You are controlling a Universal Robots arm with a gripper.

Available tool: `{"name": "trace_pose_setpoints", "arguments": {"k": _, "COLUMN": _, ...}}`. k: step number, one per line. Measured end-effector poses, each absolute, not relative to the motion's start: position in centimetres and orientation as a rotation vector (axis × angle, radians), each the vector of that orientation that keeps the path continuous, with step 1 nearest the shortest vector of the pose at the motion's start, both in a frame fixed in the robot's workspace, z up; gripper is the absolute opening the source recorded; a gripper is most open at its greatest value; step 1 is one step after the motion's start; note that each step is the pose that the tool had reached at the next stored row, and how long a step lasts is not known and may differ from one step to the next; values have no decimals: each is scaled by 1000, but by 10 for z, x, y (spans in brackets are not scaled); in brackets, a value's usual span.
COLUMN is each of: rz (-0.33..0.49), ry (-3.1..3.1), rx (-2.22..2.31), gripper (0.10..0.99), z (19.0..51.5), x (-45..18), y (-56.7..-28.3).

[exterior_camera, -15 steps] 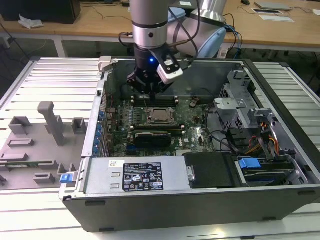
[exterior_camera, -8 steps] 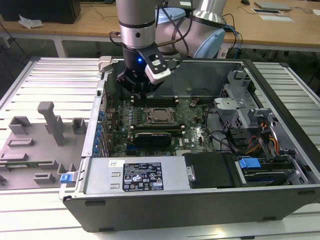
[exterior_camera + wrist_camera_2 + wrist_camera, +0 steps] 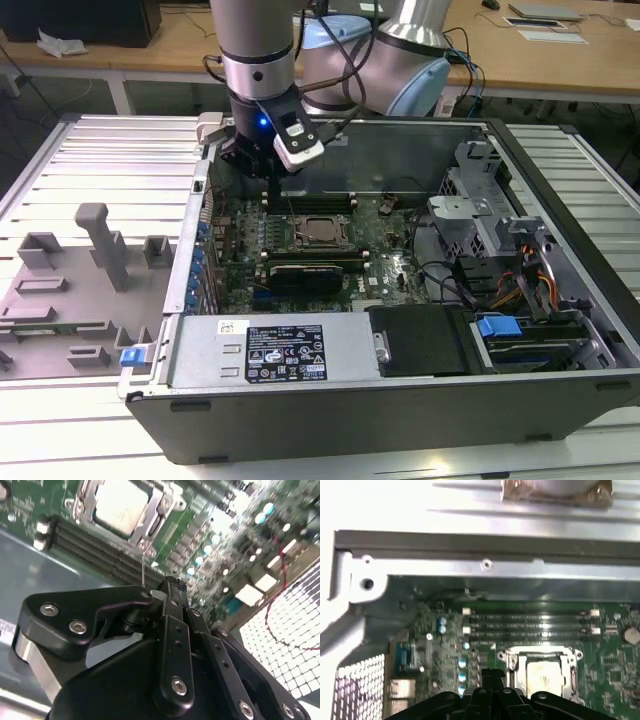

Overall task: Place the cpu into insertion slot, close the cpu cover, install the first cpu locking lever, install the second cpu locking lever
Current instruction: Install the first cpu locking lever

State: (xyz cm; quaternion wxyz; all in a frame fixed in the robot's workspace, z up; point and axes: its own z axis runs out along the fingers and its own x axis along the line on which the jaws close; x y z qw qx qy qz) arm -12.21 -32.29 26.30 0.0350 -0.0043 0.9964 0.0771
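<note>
Gripper (image 3: 492, 679) hiding part of the cpu cover (image 3: 545, 654)
In the first wrist view its black body is covering one side of that frame. In the second wrist view the picture's edge is cutting off the cpu (image 3: 120, 505), and a thin locking lever (image 3: 143, 562) is passing behind the gripper (image 3: 172, 586). In the exterior view the arm (image 3: 255, 40) is running off the top edge
</note>
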Motion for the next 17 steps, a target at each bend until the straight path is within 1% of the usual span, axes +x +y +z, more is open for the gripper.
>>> {"name": "trace_pose_setpoints", "arguments": {"k": 3, "rz": 373, "ry": 3049, "rx": -8, "gripper": 106, "z": 263, "x": -123, "y": -323}}
{"name": "trace_pose_setpoints", "arguments": {"k": 4, "rz": 384, "ry": 3047, "rx": -8, "gripper": 106, "z": 262, "x": -123, "y": -323}}
{"name": "trace_pose_setpoints", "arguments": {"k": 9, "rz": 389, "ry": 3047, "rx": -8, "gripper": 106, "z": 260, "x": -119, "y": -323}}
{"name": "trace_pose_setpoints", "arguments": {"k": 17, "rz": 389, "ry": 3047, "rx": -8, "gripper": 106, "z": 259, "x": -74, "y": -323}}
